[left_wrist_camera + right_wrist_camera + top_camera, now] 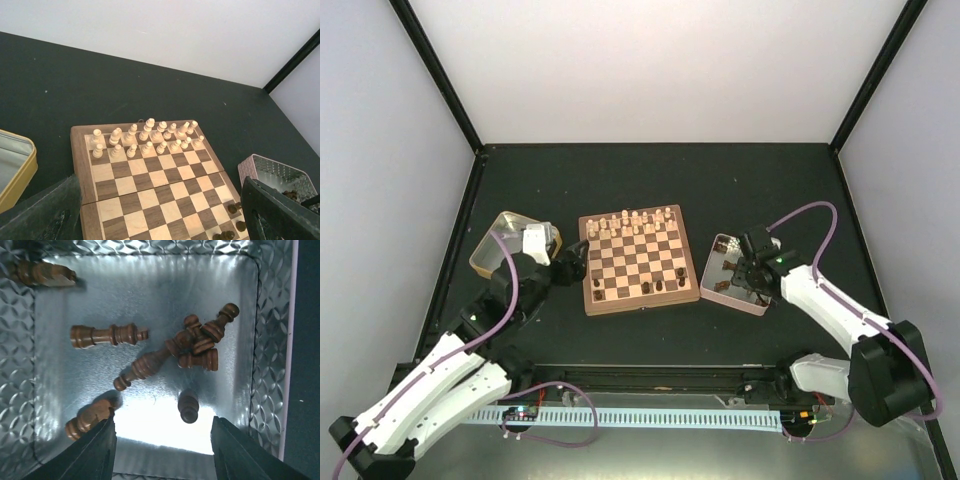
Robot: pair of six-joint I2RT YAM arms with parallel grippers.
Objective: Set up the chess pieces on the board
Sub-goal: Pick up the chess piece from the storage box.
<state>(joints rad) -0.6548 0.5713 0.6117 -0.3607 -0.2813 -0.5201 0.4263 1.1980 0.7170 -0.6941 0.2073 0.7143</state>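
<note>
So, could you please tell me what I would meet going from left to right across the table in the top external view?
Yellow-rimmed tin → chessboard → pink-rimmed tray.

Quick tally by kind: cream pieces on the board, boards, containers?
cream pieces: 16
board: 1
yellow-rimmed tin: 1
pink-rimmed tray: 1
Total: 19
</note>
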